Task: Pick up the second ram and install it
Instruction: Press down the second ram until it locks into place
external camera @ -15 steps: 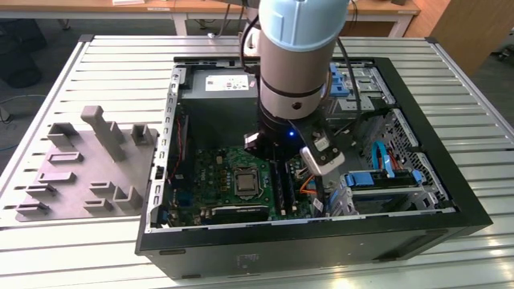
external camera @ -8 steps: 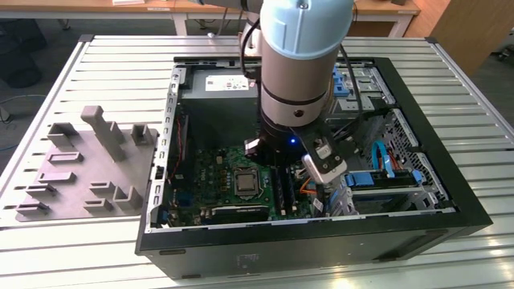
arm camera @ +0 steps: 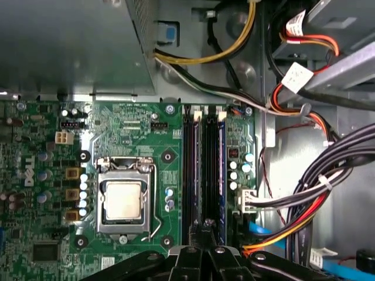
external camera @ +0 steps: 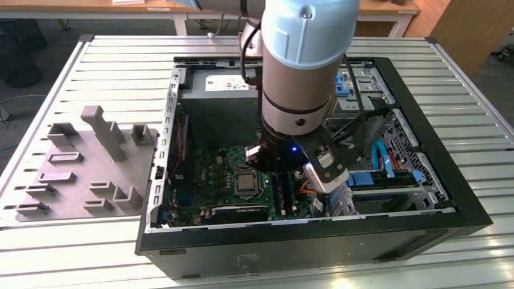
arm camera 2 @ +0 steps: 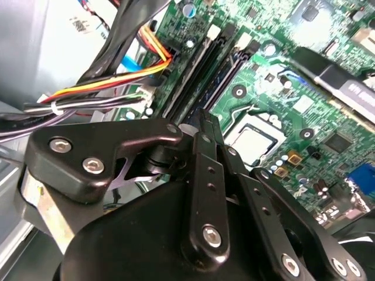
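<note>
Second ram [arm camera: 221,170] is sitting seated in its motherboard slot [arm camera: 188,175] (beside the CPU [arm camera: 123,200]); I'm hovering the gripper [arm camera: 206,225] just above it, fingers pinched together, grasping nothing, presumably for pressing down.

Slatted white metal table [external camera: 96,253] under even indoor light; beyond its far edge, wooden desk [external camera: 105,6] on white legs, dark grey floor [external camera: 48,42].
</note>
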